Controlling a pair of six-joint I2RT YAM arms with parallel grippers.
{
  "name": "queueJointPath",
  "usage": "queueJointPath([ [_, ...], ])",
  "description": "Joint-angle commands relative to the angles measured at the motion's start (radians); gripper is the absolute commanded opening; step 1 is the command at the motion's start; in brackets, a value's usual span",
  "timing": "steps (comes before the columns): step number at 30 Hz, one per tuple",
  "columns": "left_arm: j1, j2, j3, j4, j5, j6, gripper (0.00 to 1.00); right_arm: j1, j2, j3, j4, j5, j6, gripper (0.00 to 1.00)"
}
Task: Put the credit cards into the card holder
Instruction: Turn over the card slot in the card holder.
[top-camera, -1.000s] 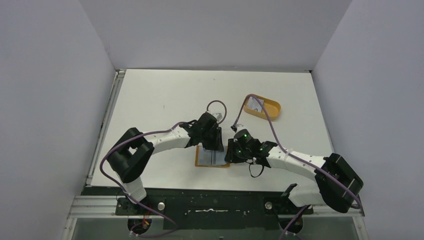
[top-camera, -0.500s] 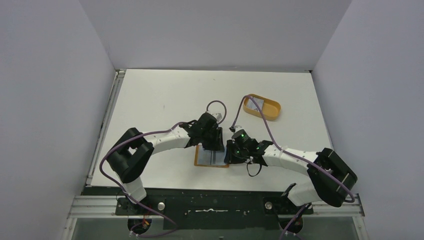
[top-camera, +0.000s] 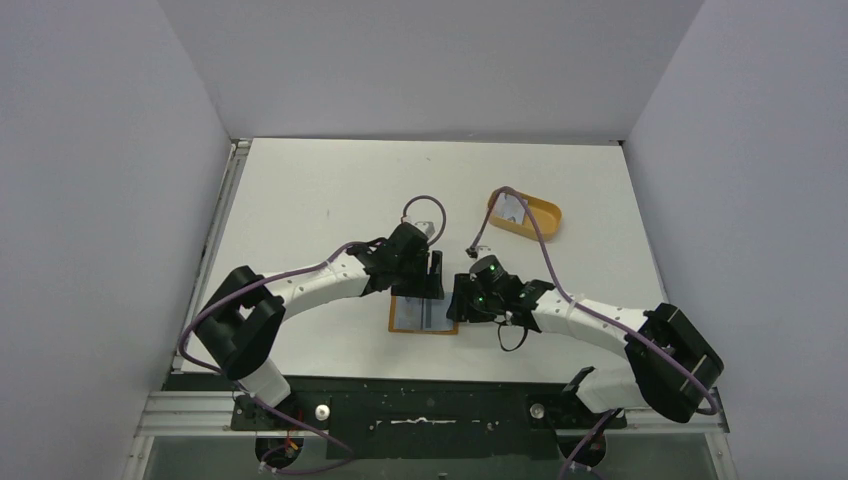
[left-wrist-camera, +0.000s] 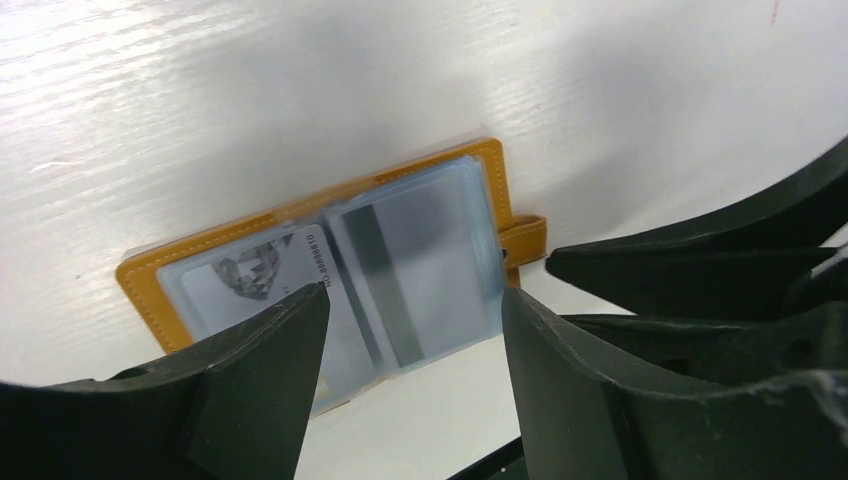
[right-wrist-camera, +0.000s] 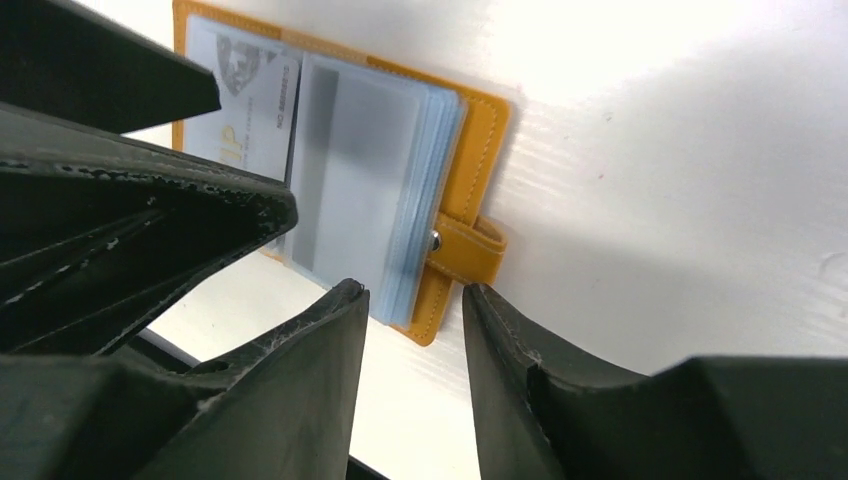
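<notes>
The card holder (top-camera: 402, 322) lies open on the table, orange with clear blue-grey sleeves. A credit card with a crest (left-wrist-camera: 262, 270) sits in its left half and one with a dark stripe (left-wrist-camera: 415, 260) in its right half. Both also show in the right wrist view, the crest card (right-wrist-camera: 248, 85) and the striped card (right-wrist-camera: 355, 170). My left gripper (left-wrist-camera: 412, 300) hangs open just above the holder's far edge, holding nothing. My right gripper (right-wrist-camera: 410, 290) is open over the snap tab (right-wrist-camera: 470, 250), with nothing between its fingers.
An orange oval tray (top-camera: 545, 218) stands at the back right with a pale card (top-camera: 512, 208) in it. The two grippers (top-camera: 420, 272) (top-camera: 460, 300) are close together over the holder. The table's near edge lies just below the holder.
Both grippers have opened. The left gripper has moved a little up and to the left, and its arm has shifted. The holder stays open and flat.
</notes>
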Motion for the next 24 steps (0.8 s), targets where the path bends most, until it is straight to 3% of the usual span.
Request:
queueJointPath([
  [1,0.01,-0.044,0.006,-0.044,-0.066,0.029,0.61,-0.039,-0.044,-0.009,0.04,0.014,0.023,0.41],
  [10,0.022,-0.062,-0.08,-0.035,-0.125,0.013,0.55,-0.052,0.03,0.019,0.046,-0.001,0.028,0.39],
  [24,0.023,0.012,-0.149,0.032,-0.105,-0.019,0.41,-0.044,0.107,0.061,0.019,-0.006,0.019,0.39],
])
